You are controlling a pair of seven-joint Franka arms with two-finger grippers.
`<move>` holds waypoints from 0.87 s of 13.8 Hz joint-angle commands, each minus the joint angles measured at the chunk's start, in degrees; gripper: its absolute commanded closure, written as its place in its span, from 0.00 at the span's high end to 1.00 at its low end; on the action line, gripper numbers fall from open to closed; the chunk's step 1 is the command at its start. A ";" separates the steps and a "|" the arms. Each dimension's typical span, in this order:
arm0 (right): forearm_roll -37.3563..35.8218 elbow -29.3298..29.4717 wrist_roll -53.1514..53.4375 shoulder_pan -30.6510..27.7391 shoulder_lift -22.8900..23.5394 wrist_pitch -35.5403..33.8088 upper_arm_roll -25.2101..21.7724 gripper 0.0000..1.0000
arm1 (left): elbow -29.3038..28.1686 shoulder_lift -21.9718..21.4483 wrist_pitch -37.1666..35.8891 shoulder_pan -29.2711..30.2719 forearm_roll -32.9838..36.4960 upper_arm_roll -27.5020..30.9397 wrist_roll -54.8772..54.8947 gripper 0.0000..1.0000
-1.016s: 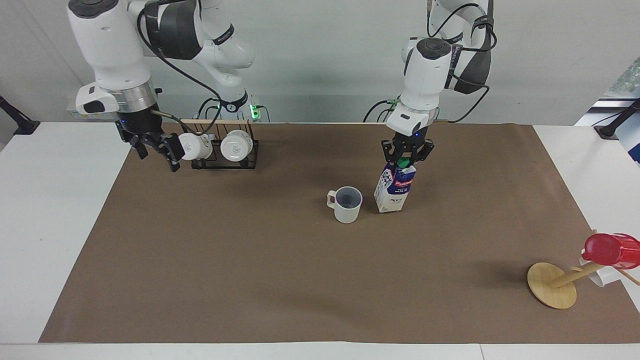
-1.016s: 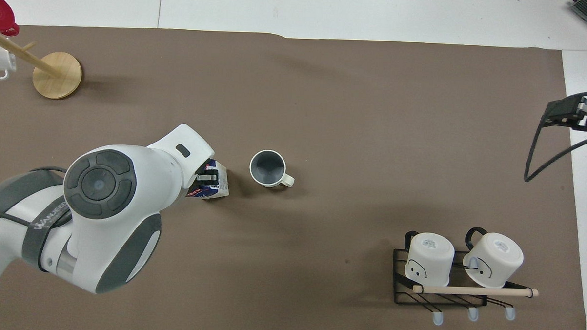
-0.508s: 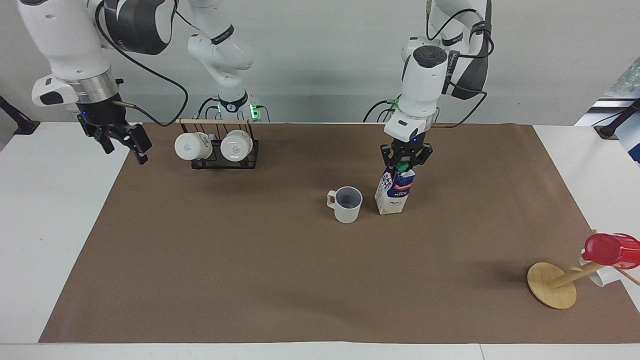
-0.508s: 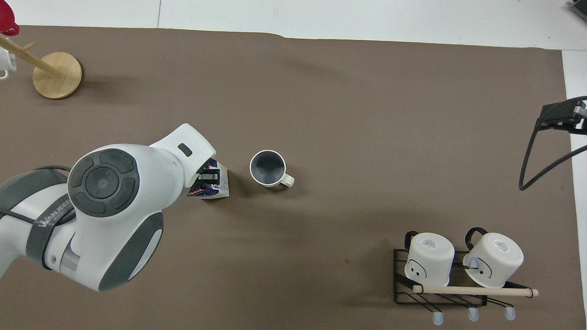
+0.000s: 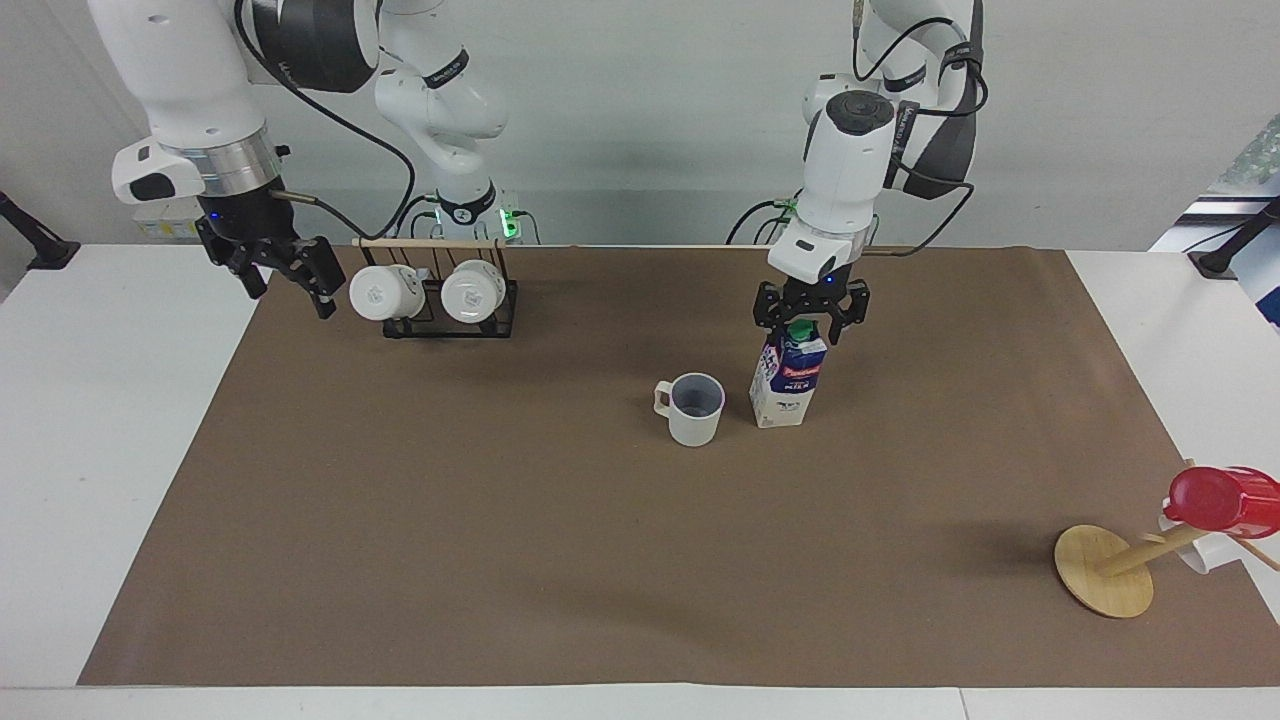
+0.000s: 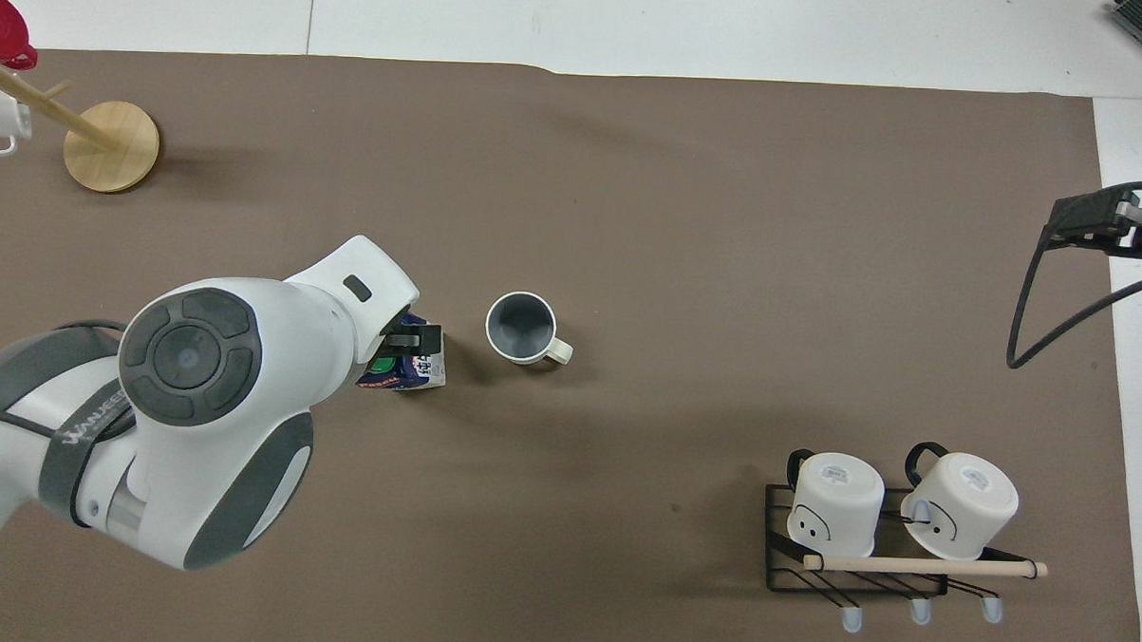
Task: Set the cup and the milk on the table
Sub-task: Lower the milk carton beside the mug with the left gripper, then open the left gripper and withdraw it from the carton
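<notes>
The cup (image 5: 693,408), an off-white mug with a grey-blue inside, stands upright on the brown-papered table (image 5: 500,520). The milk (image 5: 785,385) stands upright beside it, toward the left arm's end. My left gripper (image 5: 810,318) is open, its fingers spread on either side of the green cap without gripping it. In the overhead view the left arm covers part of the milk (image 6: 412,371), and the cup (image 6: 521,327) is in plain sight. My right gripper (image 5: 288,272) is open and empty, raised beside the mug rack at the right arm's end.
A black wire rack (image 5: 450,325) near the robots holds two white mugs (image 5: 380,292) on their sides. A wooden mug tree (image 5: 1105,570) with a red cup (image 5: 1220,498) stands at the left arm's end, far from the robots.
The milk stayed upright. My left gripper opened off its top. My right gripper rose and swung away from the rack, then came back beside it.
</notes>
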 commanded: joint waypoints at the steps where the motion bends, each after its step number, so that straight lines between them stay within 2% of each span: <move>1: 0.87 1.16 0.86 0.25 -1.11 -3.34 0.55 1.00 | 4.07 -2.88 -9.05 -0.58 0.93 0.99 1.82 1.00; 3: 0.86 1.07 0.87 1.05 -2.07 -4.83 0.46 1.00 | 10.39 -2.88 -18.90 0.38 0.76 1.95 6.63 1.00; 4: 0.87 1.16 0.78 0.96 -2.16 -5.54 0.38 1.00 | 12.16 -2.97 -21.47 2.48 0.24 2.39 10.14 1.00; 6: 1.04 1.16 0.87 1.04 -2.68 -5.72 0.29 1.00 | 14.28 -3.93 -24.21 6.96 -3.62 2.39 15.69 1.00; 8: 1.04 1.16 0.78 1.31 -3.39 -6.77 -0.32 1.00 | 14.55 -6.39 -27.80 10.75 -3.99 2.57 21.48 1.00; 10: 1.13 1.07 0.87 4.37 -4.97 -10.45 -3.38 1.00 | 14.82 -7.45 -30.62 14.53 -4.07 2.92 25.98 1.00; 12: 1.13 0.72 1.04 6.84 -6.38 -13.79 -4.28 1.00 | 18.75 -7.46 -34.48 15.16 -3.99 2.75 26.44 1.00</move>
